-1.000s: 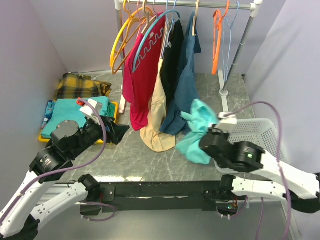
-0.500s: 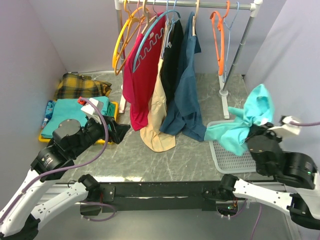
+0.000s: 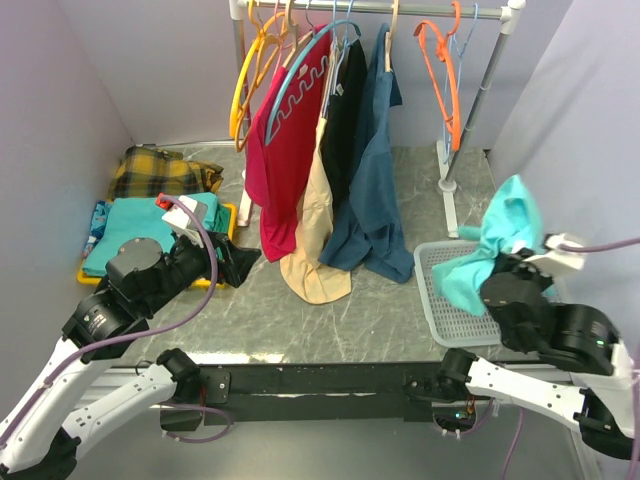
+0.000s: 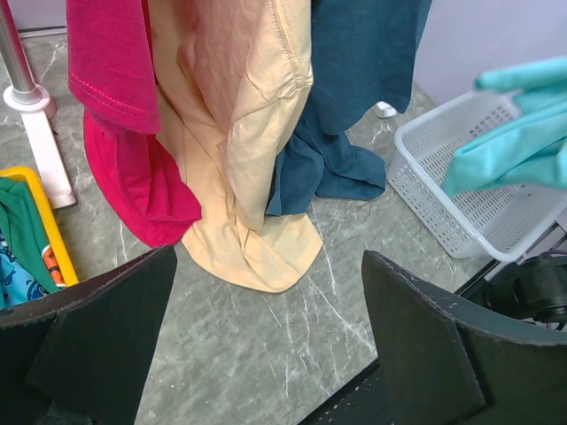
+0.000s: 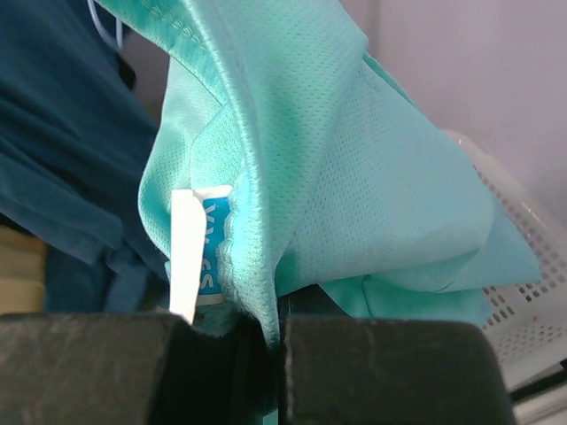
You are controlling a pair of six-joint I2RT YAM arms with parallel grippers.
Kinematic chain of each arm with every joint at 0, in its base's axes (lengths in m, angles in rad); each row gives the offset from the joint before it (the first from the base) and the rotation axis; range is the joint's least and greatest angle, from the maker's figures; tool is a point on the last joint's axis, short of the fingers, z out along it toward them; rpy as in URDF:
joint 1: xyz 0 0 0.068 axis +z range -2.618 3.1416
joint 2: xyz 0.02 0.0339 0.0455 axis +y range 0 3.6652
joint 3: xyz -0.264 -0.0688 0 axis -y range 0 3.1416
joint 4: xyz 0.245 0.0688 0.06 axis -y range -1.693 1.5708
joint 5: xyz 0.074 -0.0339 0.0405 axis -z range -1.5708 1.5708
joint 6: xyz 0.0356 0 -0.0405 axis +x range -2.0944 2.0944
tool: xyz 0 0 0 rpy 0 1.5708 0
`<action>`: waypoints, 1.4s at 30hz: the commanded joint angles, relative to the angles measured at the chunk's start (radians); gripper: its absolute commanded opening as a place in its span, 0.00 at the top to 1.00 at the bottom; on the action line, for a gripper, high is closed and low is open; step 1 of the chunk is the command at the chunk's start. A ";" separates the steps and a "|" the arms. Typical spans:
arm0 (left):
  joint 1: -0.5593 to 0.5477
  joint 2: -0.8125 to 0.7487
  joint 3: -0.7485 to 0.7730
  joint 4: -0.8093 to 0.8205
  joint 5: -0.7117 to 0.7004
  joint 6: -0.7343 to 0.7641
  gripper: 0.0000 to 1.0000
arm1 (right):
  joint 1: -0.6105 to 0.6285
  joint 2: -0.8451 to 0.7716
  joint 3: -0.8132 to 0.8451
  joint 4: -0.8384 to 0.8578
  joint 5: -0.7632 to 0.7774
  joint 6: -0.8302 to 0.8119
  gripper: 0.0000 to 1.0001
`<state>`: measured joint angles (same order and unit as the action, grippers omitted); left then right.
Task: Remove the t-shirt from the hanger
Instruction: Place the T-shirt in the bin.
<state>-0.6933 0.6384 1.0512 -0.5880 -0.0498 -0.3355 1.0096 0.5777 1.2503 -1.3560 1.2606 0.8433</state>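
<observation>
My claw [image 5: 275, 329] pinched the teal t-shirt [image 5: 354, 168], which bunched up above it. Its white-and-blue label [image 5: 202, 252] hung just left of the pinch; a white basket [image 5: 523, 310] lay to the right, dark blue cloth [image 5: 62, 150] to the left.

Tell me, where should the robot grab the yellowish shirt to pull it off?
Probably the loose lower part of the yellowish shirt, just above where its hem puddles on the table. It hangs free there between the red shirt and blue shirt, facing the open left gripper, so come straight in from the front.
</observation>
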 commanded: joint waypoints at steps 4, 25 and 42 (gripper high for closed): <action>-0.003 0.000 0.009 0.027 -0.001 -0.002 0.07 | -0.090 0.016 -0.170 0.169 -0.108 -0.092 1.00; -0.002 -0.002 0.012 0.019 -0.013 -0.010 0.05 | -0.822 0.283 -0.515 0.811 -0.866 -0.320 1.00; -0.003 -0.009 0.001 0.056 -0.061 -0.022 0.01 | -0.944 0.482 -0.562 0.724 -0.722 -0.090 0.82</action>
<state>-0.6933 0.6384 1.0512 -0.5873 -0.0669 -0.3378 0.0822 0.9871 0.6601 -0.5934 0.4591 0.6384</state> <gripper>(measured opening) 0.981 0.220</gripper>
